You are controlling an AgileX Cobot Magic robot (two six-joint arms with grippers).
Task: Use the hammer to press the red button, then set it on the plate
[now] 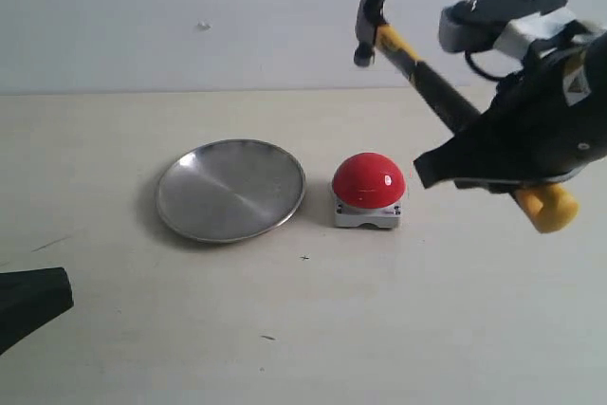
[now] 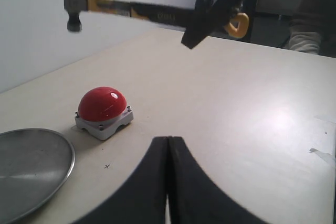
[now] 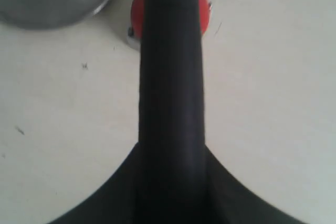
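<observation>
My right gripper (image 1: pixel 446 166) is shut on the hammer's black handle (image 1: pixel 446 94) and holds it slanted in the air. The dark head (image 1: pixel 372 21) is up, above the red button (image 1: pixel 369 180) and not touching it. The yellow handle end (image 1: pixel 548 208) sticks out below the gripper. In the right wrist view the handle (image 3: pixel 170 77) covers most of the button (image 3: pixel 137 9). The silver plate (image 1: pixel 230 189) lies left of the button with nothing on it. At the lower left my left gripper (image 2: pixel 168 139) is shut and holds nothing; its tip (image 1: pixel 64 289) is well above the table.
The pale tabletop (image 1: pixel 303 329) carries only the plate and button, with small dark marks (image 1: pixel 304 257) in front of them. A white wall stands behind. In the left wrist view a person's sleeve (image 2: pixel 315 19) shows beyond the table's far edge.
</observation>
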